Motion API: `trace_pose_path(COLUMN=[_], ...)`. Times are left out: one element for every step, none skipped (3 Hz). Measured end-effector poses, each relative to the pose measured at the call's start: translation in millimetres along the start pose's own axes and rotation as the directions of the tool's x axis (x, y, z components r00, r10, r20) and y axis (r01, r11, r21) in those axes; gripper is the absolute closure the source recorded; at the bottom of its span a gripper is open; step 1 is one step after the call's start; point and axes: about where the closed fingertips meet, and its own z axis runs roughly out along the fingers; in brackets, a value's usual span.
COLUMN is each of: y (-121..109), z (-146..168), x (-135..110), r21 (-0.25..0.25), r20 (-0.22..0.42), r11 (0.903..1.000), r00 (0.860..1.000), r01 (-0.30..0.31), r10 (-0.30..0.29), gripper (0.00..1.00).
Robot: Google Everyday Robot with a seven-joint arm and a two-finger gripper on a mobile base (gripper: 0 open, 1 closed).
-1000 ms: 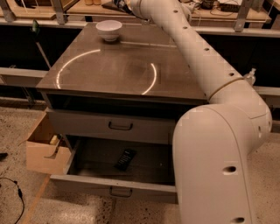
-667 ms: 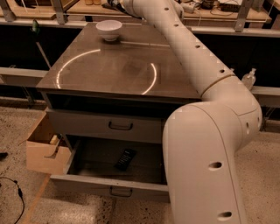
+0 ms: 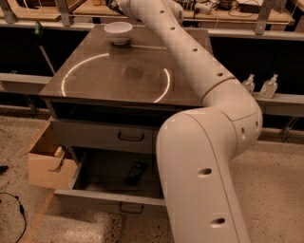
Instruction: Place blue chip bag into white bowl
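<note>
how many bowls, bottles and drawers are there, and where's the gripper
white bowl: 1
bottles: 2
drawers: 2, upper shut, lower pulled open
total: 5
The gripper is at the top edge of the view, beyond the bowl and mostly cut off.

white bowl (image 3: 118,32): plain glossy white, just beneath the gripper (image 3: 113,4) at the top edge | arm (image 3: 190,61): cream with small dark dots | bench (image 3: 118,78): dull grey-brown, crossed by a pale ring of light | drawer (image 3: 107,201): grey | box (image 3: 45,163): tan | floor (image 3: 273,190): speckled beige
</note>
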Motion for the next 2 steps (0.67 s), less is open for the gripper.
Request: trace_pose_path(y=[18.0, 29.5], z=[22.6, 42.5], x=[3.8, 7.9], r21=[0.003, 0.02], r20=[0.008, 0.01], r11=[0.9999, 0.999], r00=[1.0, 0.999], r01=[0.017, 0.041], r10=[-0.017, -0.041], gripper=[1.0, 1.0])
